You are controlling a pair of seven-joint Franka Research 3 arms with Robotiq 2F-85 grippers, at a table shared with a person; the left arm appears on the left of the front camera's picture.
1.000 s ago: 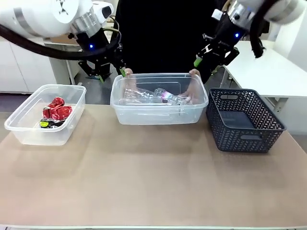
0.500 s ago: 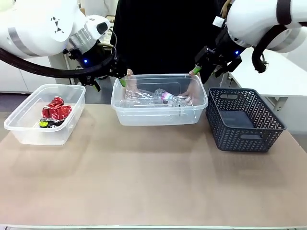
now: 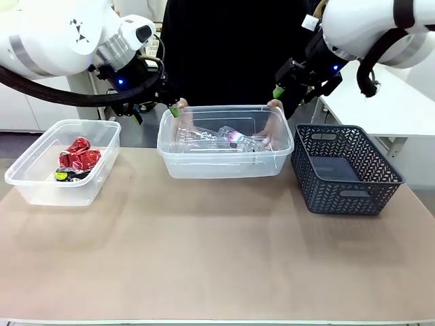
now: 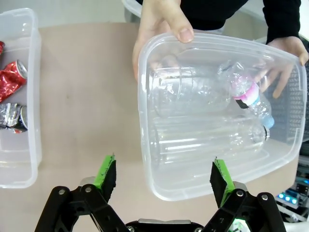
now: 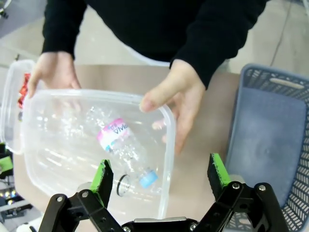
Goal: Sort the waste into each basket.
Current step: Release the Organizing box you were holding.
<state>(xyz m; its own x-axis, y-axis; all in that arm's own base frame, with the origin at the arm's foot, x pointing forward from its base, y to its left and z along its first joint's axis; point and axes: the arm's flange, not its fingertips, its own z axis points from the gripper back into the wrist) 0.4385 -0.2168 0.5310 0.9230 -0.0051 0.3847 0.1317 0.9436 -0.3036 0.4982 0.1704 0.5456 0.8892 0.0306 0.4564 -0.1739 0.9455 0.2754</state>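
Clear plastic bottles (image 3: pixel 224 138) are piled in the middle clear tub (image 3: pixel 224 163), which a person's hands (image 5: pixel 176 104) grip at its far rim. Crushed red cans (image 3: pixel 79 155) sit in the left clear tub (image 3: pixel 41 187). Dark mesh basket (image 3: pixel 346 173) is on the right of the surface (image 3: pixel 217 258). Left claw (image 4: pixel 164 175) and right claw (image 5: pixel 158 174) both hover spread wide, grasping nothing.

Red cans (image 3: pixel 79 153); dark, seemingly blue-grey mesh basket (image 3: pixel 346 170).
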